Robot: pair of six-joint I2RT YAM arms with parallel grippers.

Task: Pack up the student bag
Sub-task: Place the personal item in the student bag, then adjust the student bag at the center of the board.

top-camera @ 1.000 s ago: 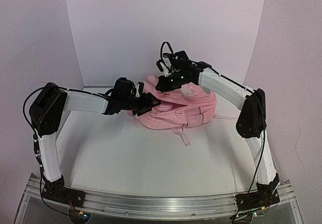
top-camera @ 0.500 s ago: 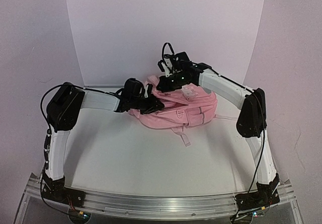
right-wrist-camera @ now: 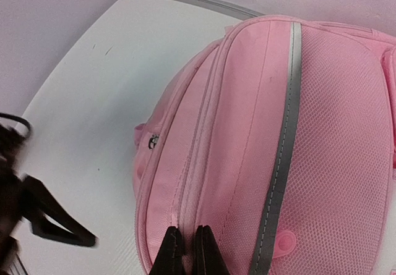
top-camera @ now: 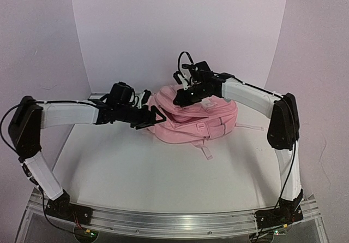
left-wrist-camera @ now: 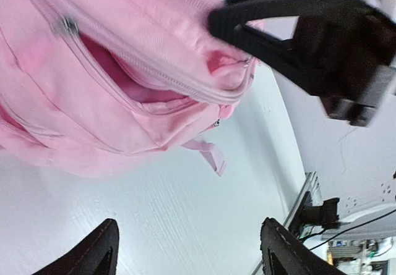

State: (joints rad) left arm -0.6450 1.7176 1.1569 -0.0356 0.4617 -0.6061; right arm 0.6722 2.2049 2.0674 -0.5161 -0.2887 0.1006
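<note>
The student bag [top-camera: 202,120], a large pink backpack with grey stripes, lies at the middle back of the table. My right gripper [top-camera: 179,97] is shut on the fabric beside its zip [right-wrist-camera: 186,250] and holds up the upper lip of an open pocket [left-wrist-camera: 142,86]. In the left wrist view that right gripper [left-wrist-camera: 297,40] shows as a black finger pinching the bag's edge. My left gripper [top-camera: 157,117] stands open just left of the bag, apart from it, with only bare table between its fingertips [left-wrist-camera: 189,253]. The inside of the pocket is dark pink and I cannot see its contents.
A loose pink strap [top-camera: 206,151] trails from the bag toward the front. The white table [top-camera: 136,172] has walls at the back and sides and an aluminium rail [top-camera: 174,221] along its near edge. My left gripper [right-wrist-camera: 37,219] shows at the right wrist view's lower left.
My left arm has drawn back to the left and dropped lower, its gripper pulling out from the bag's opening. The right gripper keeps its pinch, and the bag has shifted slightly right.
</note>
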